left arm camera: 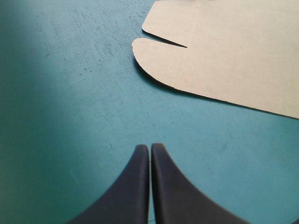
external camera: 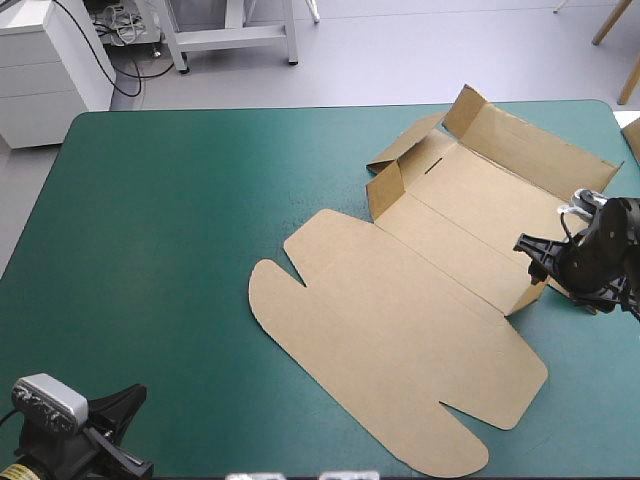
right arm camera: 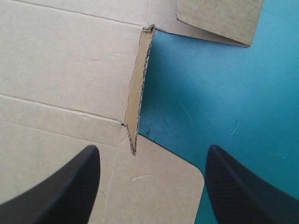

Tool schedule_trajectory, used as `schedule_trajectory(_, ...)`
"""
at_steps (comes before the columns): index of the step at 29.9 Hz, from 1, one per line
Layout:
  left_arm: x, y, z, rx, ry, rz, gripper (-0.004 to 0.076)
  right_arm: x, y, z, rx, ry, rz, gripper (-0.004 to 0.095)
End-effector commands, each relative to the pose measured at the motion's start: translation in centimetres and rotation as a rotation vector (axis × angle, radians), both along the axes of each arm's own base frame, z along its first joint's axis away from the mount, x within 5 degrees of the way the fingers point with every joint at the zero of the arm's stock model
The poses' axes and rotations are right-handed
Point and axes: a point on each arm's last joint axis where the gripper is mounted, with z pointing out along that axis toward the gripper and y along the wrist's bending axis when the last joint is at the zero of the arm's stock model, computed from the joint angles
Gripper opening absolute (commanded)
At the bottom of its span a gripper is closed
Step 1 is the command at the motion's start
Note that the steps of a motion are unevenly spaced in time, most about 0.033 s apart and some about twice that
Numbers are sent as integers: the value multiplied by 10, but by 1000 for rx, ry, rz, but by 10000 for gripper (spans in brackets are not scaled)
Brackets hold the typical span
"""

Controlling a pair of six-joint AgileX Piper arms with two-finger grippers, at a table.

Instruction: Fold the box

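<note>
The right hand [right arm camera: 153, 151] is spread wide at the right end of the box [external camera: 400, 320]. One black finger [right arm camera: 60, 186] is over brown board, and the other is over bare teal-green cover. Straight ahead between them a short side flap [right arm camera: 136, 102] stands on edge, the one thing in its way. The left hand [left arm camera: 150, 149] is pressed together into a point, well off the box's near left corner, with only open tabletop [external camera: 150, 250] between. The box lies opened out, with far more bare cover to its left than to its right. Its big lid panel [external camera: 380, 350] with rounded tabs lies flat, while the far long wall [external camera: 530, 145] and the left end flaps [external camera: 385, 185] are tilted up.
</note>
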Motion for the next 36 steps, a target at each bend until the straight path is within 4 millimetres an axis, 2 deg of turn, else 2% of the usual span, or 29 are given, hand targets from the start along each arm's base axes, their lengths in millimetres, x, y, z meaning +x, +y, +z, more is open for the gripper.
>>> schedule_trajectory(1,3,-2,13,-45,-65,-4,-8,6,-3,6,-23,-61,-7,573)
schedule_trajectory(16,3,-2,13,-44,-66,-5,-8,37,-3,-29,4,-14,22,555)
schedule_trajectory(23,3,-1,13,-39,-69,-4,-8,44,-4,-40,-3,-55,22,551)
schedule_trajectory(31,3,-1,13,-37,-69,-3,-8,53,-5,-58,2,-11,22,551)
schedule_trajectory(36,3,-1,13,-28,-74,2,-8,56,-6,-60,-5,-23,23,550)
